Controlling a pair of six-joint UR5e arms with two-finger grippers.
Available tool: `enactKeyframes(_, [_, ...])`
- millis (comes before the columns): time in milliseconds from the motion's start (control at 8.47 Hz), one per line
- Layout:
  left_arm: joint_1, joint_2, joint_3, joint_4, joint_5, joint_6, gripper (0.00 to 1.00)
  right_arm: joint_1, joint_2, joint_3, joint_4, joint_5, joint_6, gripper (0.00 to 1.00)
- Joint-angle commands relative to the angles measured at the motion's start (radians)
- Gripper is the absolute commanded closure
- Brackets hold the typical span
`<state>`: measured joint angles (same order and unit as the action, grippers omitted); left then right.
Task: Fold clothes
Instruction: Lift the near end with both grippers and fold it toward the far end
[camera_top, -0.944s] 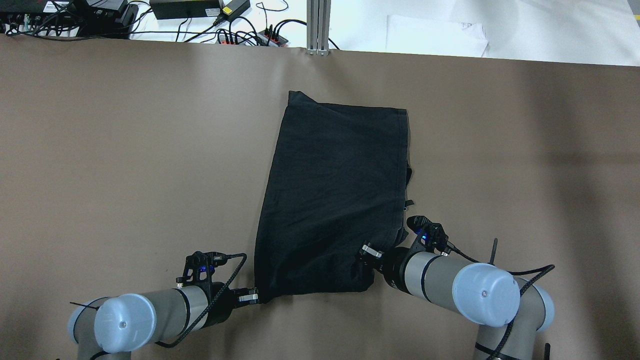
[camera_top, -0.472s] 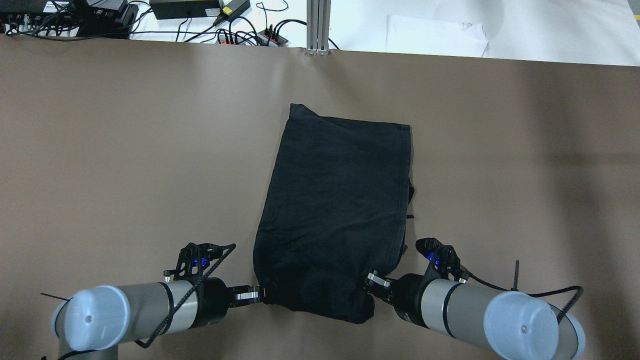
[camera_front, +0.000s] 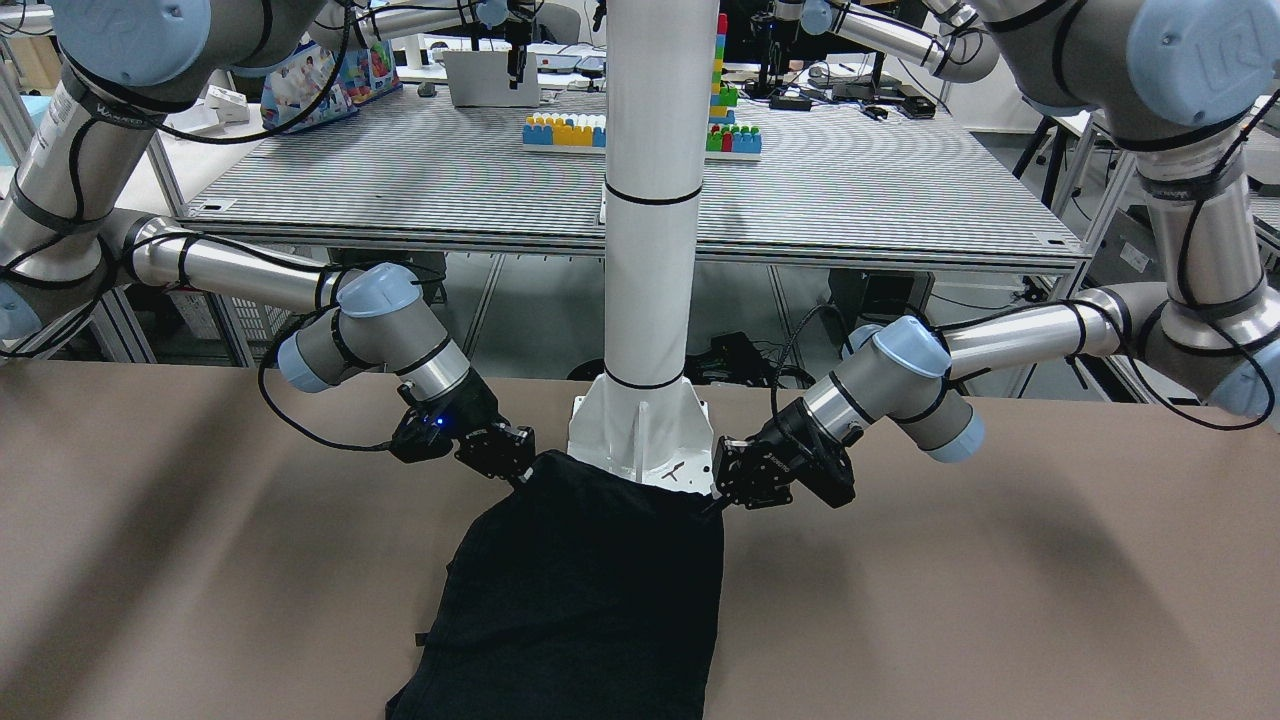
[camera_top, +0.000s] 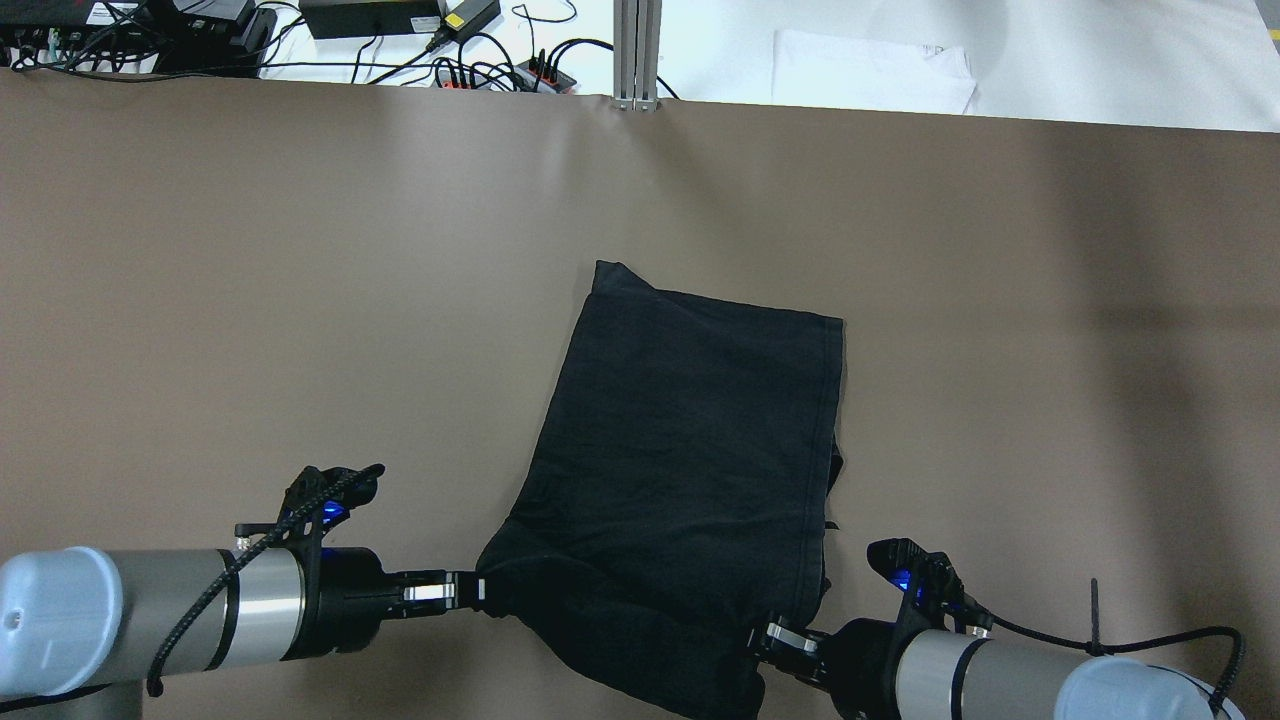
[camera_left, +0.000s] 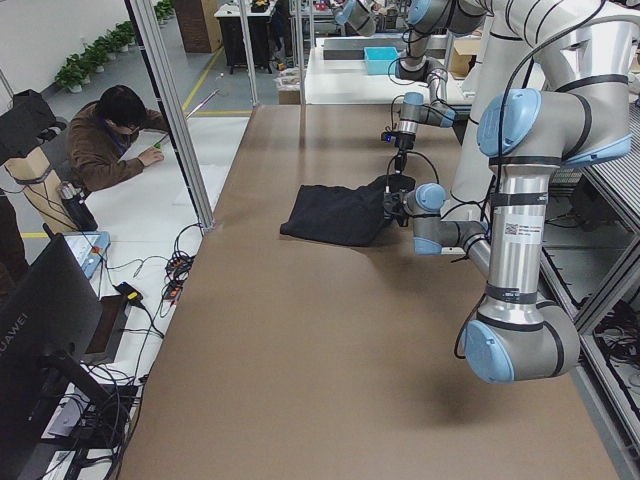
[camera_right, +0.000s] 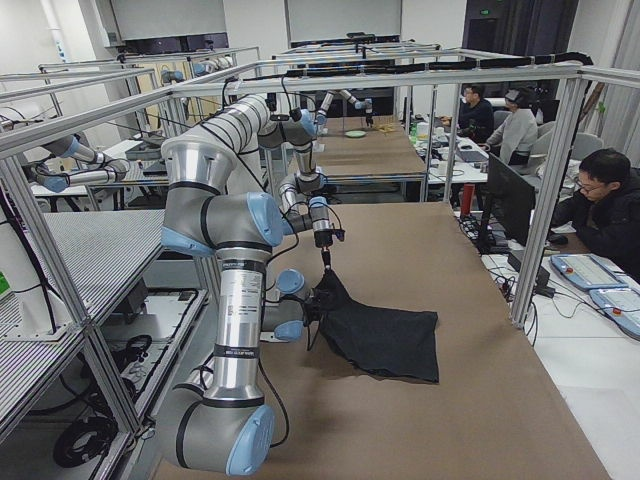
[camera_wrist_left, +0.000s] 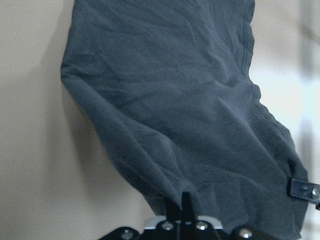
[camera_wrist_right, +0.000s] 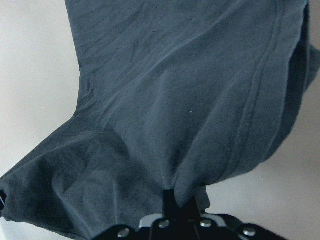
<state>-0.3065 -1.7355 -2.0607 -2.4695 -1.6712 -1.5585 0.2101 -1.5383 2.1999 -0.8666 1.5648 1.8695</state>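
Pinching the black garment (camera_top: 690, 440) by its near corners, left gripper (camera_top: 476, 590) and right gripper (camera_top: 766, 636) clench fabric; its length runs toward the table's (camera_top: 250, 300) far edge.

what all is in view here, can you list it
garment: one, black, mid-table, its near edge lifted
table: one, brown, under the garment
pillar: one, white, at the robot's edge of the table
power adapters and cables: several, black, past the table's far edge
toy bricks: a cluster, mixed colours, on the grated bench behind the robot
people: four, dark, grey and brown tops, seated at desks
left gripper: one, black, shut on a near corner
right gripper: one, black, shut on the other
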Motion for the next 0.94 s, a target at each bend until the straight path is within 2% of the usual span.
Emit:
enactKeyframes(0, [-0.093, -0.042, 0.031, 0.039, -0.034, 0.000, 1.00, 0.003, 0.042, 0.006, 0.006, 0.001, 0.000, 1.00])
enactKeyframes(236, [-0.179, -0.206, 0.088, 0.168, -0.070, 0.000, 1.00, 0.055, 0.050, -0.003, -0.003, 0.000, -0.012, 1.00])
enactKeyframes(354, [-0.216, -0.255, 0.100, 0.243, -0.082, 0.000, 1.00, 0.092, 0.053, -0.026, -0.003, 0.000, -0.013, 1.00])
enactKeyframes(826, [-0.328, -0.403, 0.322, 0.253, -0.133, 0.012, 1.00, 0.279, 0.158, -0.219, -0.003, -0.002, -0.010, 1.00])
